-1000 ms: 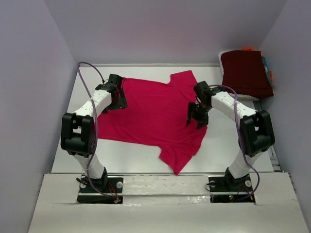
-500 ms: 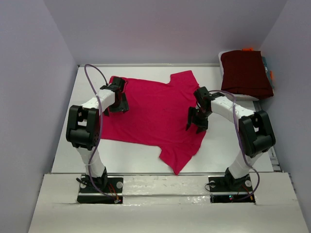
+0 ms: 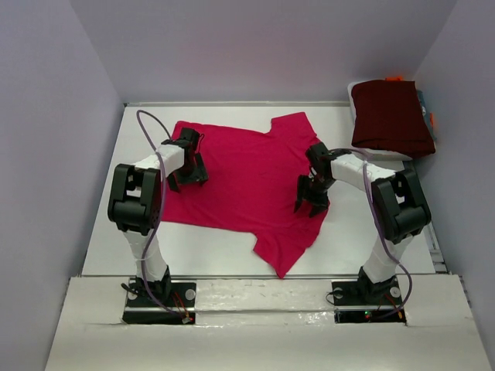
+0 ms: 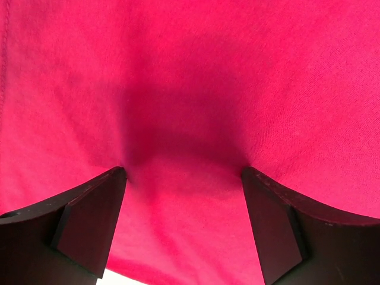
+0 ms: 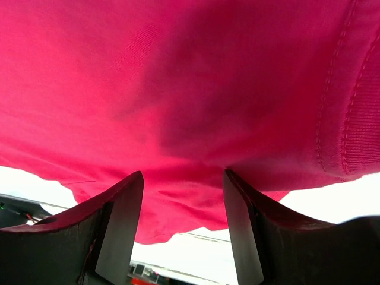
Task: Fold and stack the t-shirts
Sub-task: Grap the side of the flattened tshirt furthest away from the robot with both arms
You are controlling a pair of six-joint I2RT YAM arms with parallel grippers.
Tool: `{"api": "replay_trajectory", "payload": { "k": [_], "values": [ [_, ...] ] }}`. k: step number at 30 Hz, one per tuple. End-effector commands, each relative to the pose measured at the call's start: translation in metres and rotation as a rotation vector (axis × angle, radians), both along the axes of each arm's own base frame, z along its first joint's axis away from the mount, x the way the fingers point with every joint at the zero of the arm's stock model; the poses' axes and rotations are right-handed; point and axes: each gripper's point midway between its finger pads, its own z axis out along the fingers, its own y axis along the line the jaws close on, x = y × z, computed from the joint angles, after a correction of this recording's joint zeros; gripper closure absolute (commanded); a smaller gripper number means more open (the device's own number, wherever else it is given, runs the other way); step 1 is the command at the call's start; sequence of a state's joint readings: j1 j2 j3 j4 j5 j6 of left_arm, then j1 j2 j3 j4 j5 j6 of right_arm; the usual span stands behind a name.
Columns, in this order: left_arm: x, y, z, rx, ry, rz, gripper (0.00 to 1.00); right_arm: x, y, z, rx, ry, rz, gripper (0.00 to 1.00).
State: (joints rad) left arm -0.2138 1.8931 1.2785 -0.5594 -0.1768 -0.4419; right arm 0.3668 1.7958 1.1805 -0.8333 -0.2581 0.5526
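Note:
A crimson-pink t-shirt point(image 3: 246, 182) lies spread flat on the white table point(image 3: 352, 232), one corner trailing toward the near edge. My left gripper point(image 3: 186, 176) is open and presses down on the shirt's left part; in the left wrist view its jaws point(image 4: 184, 178) stand wide apart with pink cloth point(image 4: 190, 89) between them. My right gripper point(image 3: 312, 202) is open on the shirt's right edge; in the right wrist view point(image 5: 183, 178) cloth point(image 5: 178, 71) fills the gap between the fingers. A folded dark maroon t-shirt point(image 3: 390, 116) sits at the back right.
The maroon shirt rests on a white stand point(image 3: 387, 154) with something orange point(image 3: 394, 78) behind it. Lavender walls enclose the table on the left, back and right. A raised white ledge point(image 3: 255, 294) runs along the near edge by the arm bases.
Both grippers have come toward the near side and lowered onto the shirt. The left arm's elbow swung toward the shirt. The shirt lies much as before.

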Motion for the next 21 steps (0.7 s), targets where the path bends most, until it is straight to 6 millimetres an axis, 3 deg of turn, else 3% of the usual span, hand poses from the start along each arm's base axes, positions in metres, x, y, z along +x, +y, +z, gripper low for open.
{"api": "replay_trajectory", "payload": {
  "k": [1,10,18,21],
  "values": [
    [-0.032,0.0,-0.005,-0.034,0.075,0.029,0.08,-0.014,-0.002,-0.006,0.007,0.044,0.014,0.38],
    [-0.077,-0.018,-0.004,-0.186,0.154,0.037,0.09,-0.051,-0.012,0.003,0.003,0.135,0.043,0.38],
    [-0.11,-0.011,-0.011,-0.175,0.2,0.03,0.08,-0.083,-0.018,0.008,0.024,0.199,0.044,0.38],
    [-0.112,-0.009,-0.013,-0.163,0.205,0.021,0.08,-0.094,-0.022,0.007,0.018,0.222,0.041,0.38]
  ]
}}
